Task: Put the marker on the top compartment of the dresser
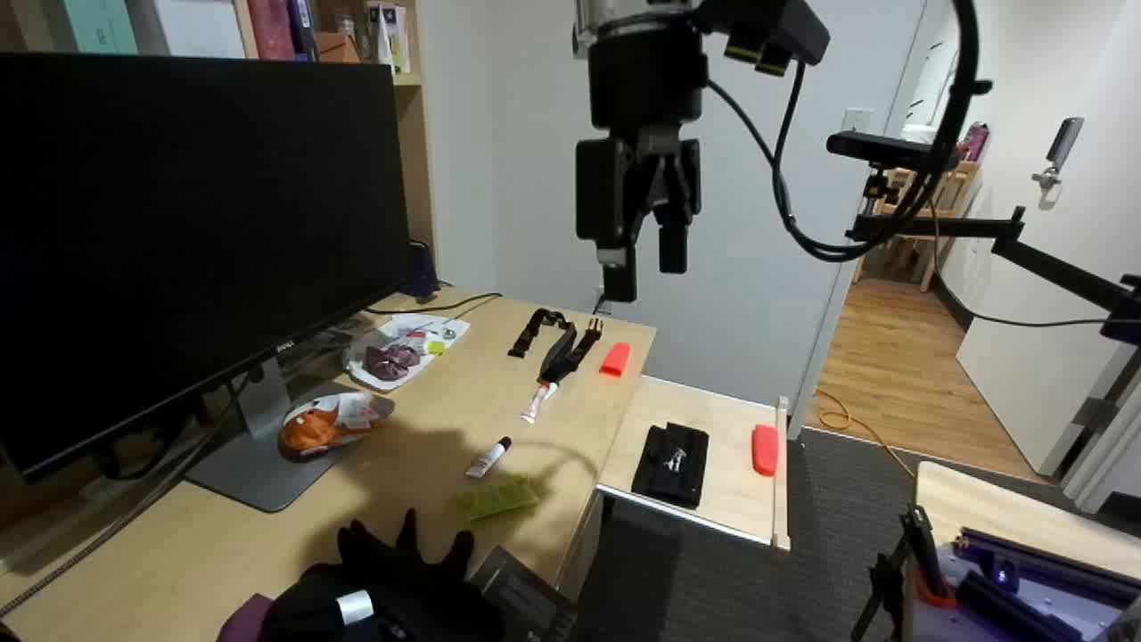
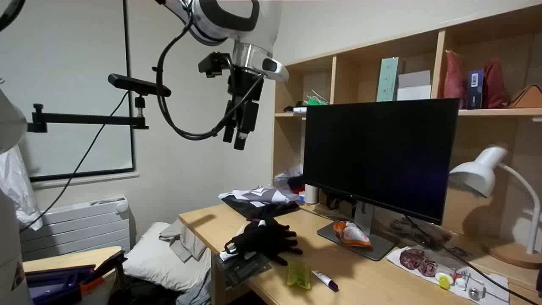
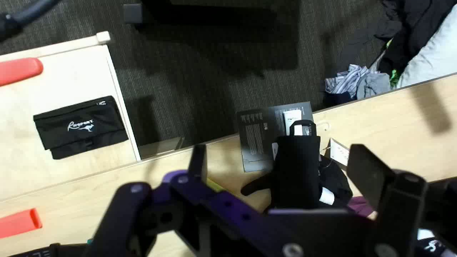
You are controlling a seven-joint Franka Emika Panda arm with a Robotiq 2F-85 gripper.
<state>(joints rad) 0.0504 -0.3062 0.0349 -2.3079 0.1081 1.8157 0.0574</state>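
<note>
The marker (image 1: 488, 457), a short pale whitish stick with a dark tip, lies on the wooden desk (image 1: 428, 473) beside a yellow-green item. It also lies there in an exterior view (image 2: 325, 281). In the wrist view the marker does not show. An open drawer (image 1: 617, 459) sticks out from the desk's side, lower than the desktop; it also shows at the left of the wrist view (image 3: 75, 71). My gripper (image 1: 648, 267) hangs high above the desk, fingers pointing down. In the wrist view the gripper (image 3: 277, 155) has its fingers wide apart with nothing between them.
The drawer holds a black pouch (image 1: 673, 464) and a red case (image 1: 765, 450). On the desk lie another red case (image 1: 615, 359), a black strap (image 1: 562, 357), a white-and-red tube (image 1: 537, 401), the yellow-green item (image 1: 499, 499) and black gloves (image 1: 383, 580). A monitor (image 1: 205, 232) stands behind.
</note>
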